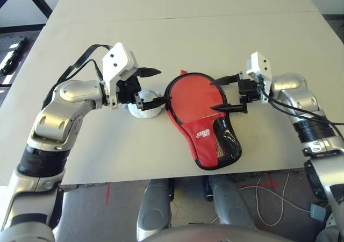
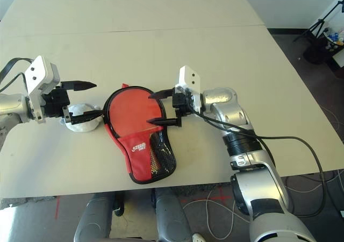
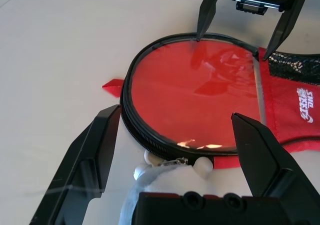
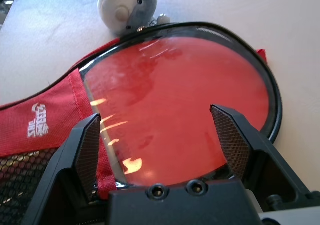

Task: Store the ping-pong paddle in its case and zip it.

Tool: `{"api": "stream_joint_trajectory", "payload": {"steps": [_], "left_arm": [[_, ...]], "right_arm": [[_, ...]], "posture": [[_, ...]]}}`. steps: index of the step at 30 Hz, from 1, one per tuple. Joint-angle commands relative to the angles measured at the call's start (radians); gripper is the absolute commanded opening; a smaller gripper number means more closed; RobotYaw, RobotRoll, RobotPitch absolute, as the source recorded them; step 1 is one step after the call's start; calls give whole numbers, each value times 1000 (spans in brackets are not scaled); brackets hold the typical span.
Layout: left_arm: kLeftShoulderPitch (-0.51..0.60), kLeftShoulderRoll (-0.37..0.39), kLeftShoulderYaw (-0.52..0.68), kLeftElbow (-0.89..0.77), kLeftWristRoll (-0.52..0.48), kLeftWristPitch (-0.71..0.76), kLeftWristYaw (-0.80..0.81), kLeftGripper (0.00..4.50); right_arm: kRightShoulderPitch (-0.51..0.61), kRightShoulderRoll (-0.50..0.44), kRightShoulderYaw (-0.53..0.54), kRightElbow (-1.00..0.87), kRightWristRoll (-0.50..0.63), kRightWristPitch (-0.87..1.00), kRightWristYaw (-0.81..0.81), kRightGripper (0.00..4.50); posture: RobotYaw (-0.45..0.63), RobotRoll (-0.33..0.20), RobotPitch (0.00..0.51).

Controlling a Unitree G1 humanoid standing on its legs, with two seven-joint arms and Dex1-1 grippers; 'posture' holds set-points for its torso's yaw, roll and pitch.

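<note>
Red fabric with black edging makes up the paddle-shaped case (image 1: pixel 201 132) lying on the pale desk (image 1: pixel 258 32), its round end away from me; I see the white logo and black mesh pocket. Behind its clear window sits the round red rubber face of the ping-pong paddle (image 3: pixel 195 95). My left gripper's black jaws (image 1: pixel 155 87) are spread at the case's left side, above the white-and-grey plush charm (image 2: pixel 83 125). My right gripper's black jaws (image 1: pixel 227 94) are also parted, over the case's right edge. Neither is grasping anything.
</note>
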Motion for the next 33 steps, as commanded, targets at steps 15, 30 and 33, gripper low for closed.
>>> {"api": "stream_joint_trajectory", "payload": {"steps": [15,30,33], "left_arm": [[73,93,29,61,15,32,-62,4500],[108,131,-3,90,56,88,-92,4500],[110,128,-6,92,53,105,-96,4500]], "right_arm": [[5,34,43,95,-100,-107,13,4490],[10,36,46,71,-105,-102,9,4490],[7,38,47,73,-107,-104,6,4490]], "posture": [[51,0,280],[46,0,283],[46,0,283]]}}
